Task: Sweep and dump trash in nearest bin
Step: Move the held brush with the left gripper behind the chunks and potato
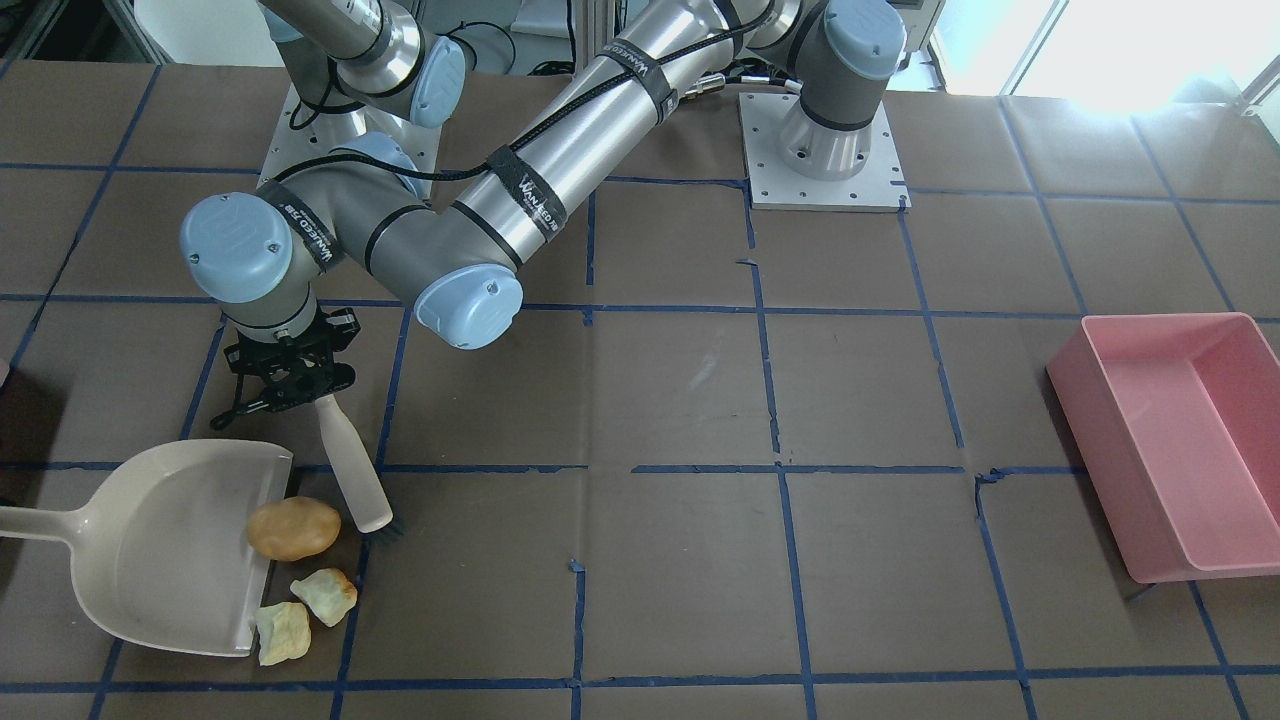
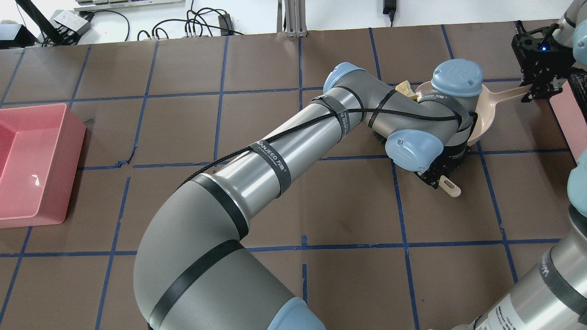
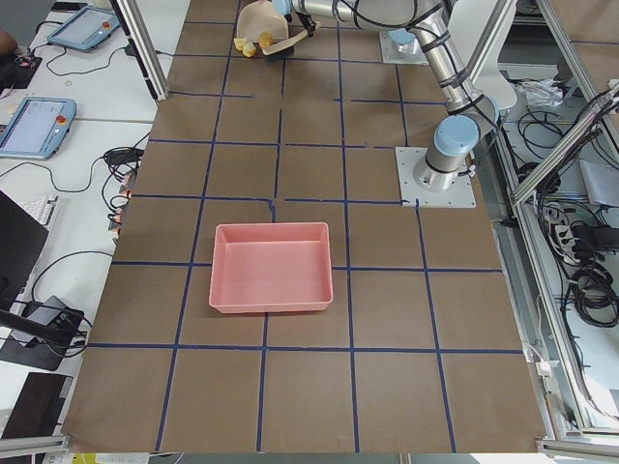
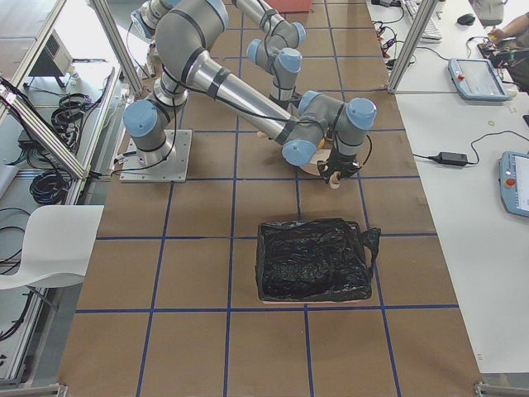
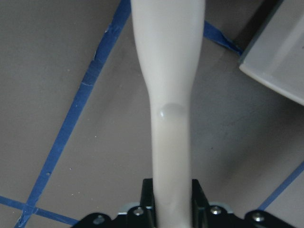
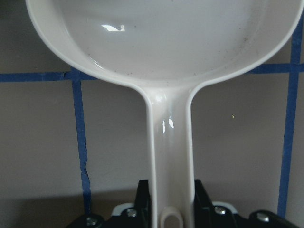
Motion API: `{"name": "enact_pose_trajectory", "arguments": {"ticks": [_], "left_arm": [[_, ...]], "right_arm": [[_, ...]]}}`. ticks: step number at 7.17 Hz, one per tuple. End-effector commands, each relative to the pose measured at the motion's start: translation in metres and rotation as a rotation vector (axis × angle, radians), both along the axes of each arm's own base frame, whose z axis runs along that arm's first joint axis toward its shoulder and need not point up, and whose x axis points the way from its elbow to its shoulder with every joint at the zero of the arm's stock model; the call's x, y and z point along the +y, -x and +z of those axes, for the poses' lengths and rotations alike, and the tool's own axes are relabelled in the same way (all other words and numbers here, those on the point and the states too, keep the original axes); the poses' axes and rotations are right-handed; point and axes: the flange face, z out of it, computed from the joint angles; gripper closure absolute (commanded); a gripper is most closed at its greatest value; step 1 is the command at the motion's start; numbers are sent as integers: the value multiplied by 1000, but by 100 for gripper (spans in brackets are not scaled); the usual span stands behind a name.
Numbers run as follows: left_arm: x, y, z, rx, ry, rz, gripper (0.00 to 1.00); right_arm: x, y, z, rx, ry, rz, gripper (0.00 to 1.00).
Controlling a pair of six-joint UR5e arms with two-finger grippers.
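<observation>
The trash lies at the open lip of a beige dustpan (image 1: 170, 550). The tan potato-shaped lump (image 1: 293, 528) is half on the lip. Two pale yellow-green chunks (image 1: 325, 596) (image 1: 282, 632) lie just off it on the table. My left gripper (image 1: 300, 385) reaches across and is shut on a white brush (image 1: 350, 460), whose dark bristles touch the table beside the lump. My right gripper (image 2: 534, 91) is shut on the dustpan handle (image 6: 170, 142). The bin shows only as a pale-pink sliver (image 2: 567, 114) at the right edge of the overhead view.
A large pink rectangular tray (image 1: 1180, 440) stands far off on my left side of the table. In the exterior right view a box covered in black plastic (image 4: 312, 260) stands close to the dustpan. The table has brown paper and blue tape lines.
</observation>
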Motion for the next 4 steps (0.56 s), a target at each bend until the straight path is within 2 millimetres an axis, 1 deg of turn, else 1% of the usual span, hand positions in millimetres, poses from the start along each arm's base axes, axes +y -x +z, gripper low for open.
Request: {"name": "enact_pose_trajectory", "arguments": {"ticks": [1,2,3,4], "left_arm": [[0,0,0,15,16,-78,100],[0,0,-1,18,18,-97,100],[-1,0,0,29,34,-153,100],[1,-1,8,46,61,-256,100]], "right_arm": [[-1,0,0,0,3,-1,100],[-1,0,0,0,3,-1,100],[-1,0,-1,-1,2,-1,100],[-1,0,-1,-2,2,-1,100]]}}
